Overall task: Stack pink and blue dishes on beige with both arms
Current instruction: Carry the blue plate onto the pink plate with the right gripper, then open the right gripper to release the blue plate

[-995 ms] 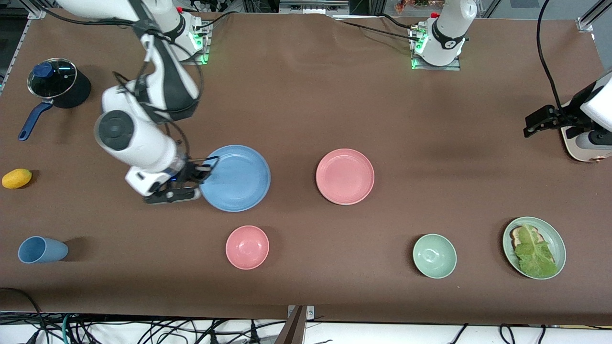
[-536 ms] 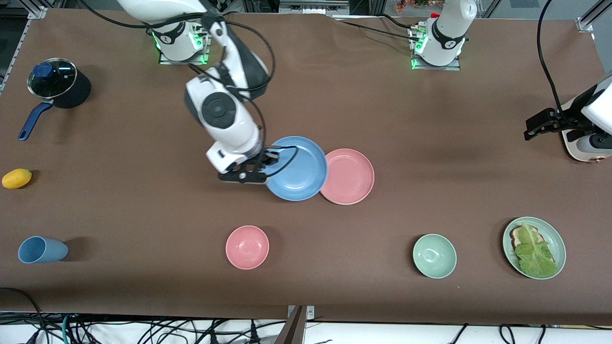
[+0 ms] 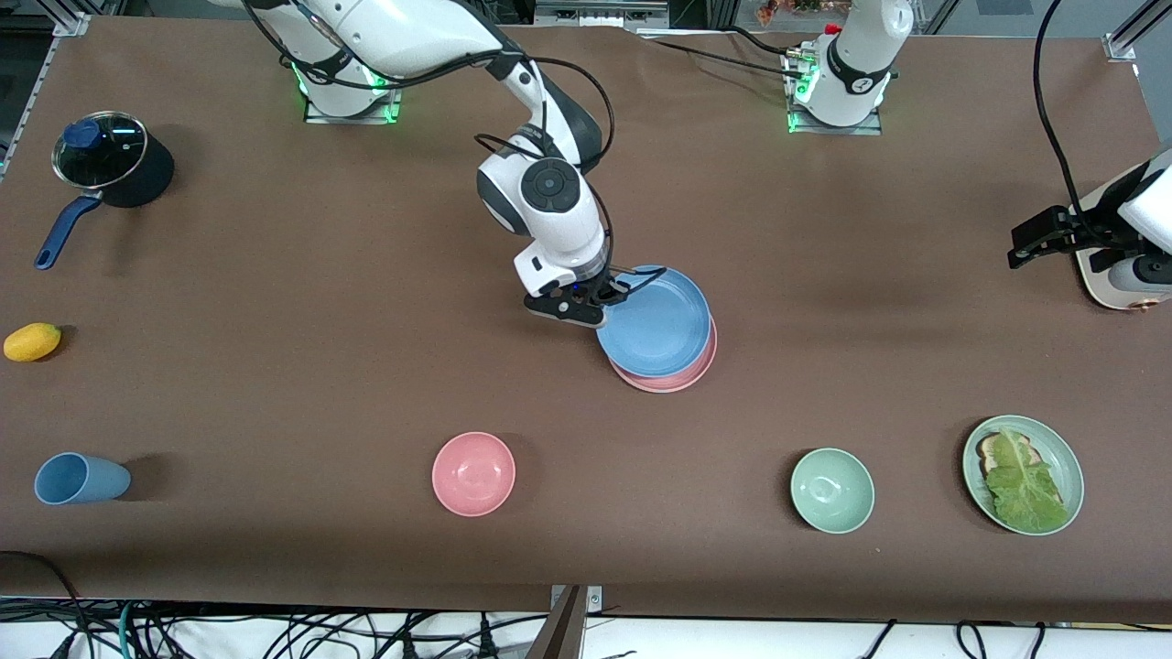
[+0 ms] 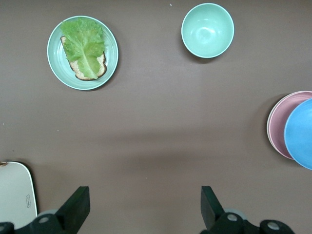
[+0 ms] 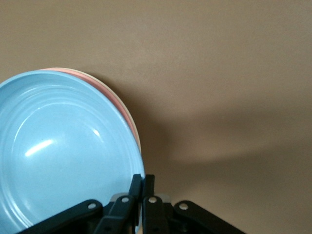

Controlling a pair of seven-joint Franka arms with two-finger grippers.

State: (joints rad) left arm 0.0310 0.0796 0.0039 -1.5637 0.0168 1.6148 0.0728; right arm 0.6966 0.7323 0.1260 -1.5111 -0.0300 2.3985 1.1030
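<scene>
My right gripper [image 3: 595, 307] [image 5: 142, 183] is shut on the rim of the light blue plate [image 3: 657, 322] [image 5: 58, 151]. It holds that plate over the pink plate [image 3: 673, 380] [image 5: 105, 87] at mid table, and only a crescent of pink shows; I cannot tell whether the two plates touch. Both plates also show in the left wrist view, the blue plate [image 4: 300, 139] above the pink plate [image 4: 278, 129]. My left gripper [image 3: 1018, 247] [image 4: 144, 195] waits open and empty above bare table at the left arm's end. No round beige plate is in view.
A cream rounded-corner object [image 3: 1112, 288] [image 4: 14, 195] lies under the left arm's hand. Nearer the camera stand a pink bowl [image 3: 473, 473], a green bowl [image 3: 831, 490], a lettuce plate [image 3: 1062, 458] and a blue cup [image 3: 78, 478]. A yellow fruit [image 3: 32, 341] and a lidded pot [image 3: 110, 165] sit at the right arm's end.
My right arm has carried the blue plate from the right arm's end of the table toward the middle, until it covers most of the pink plate. The left arm has hardly moved.
</scene>
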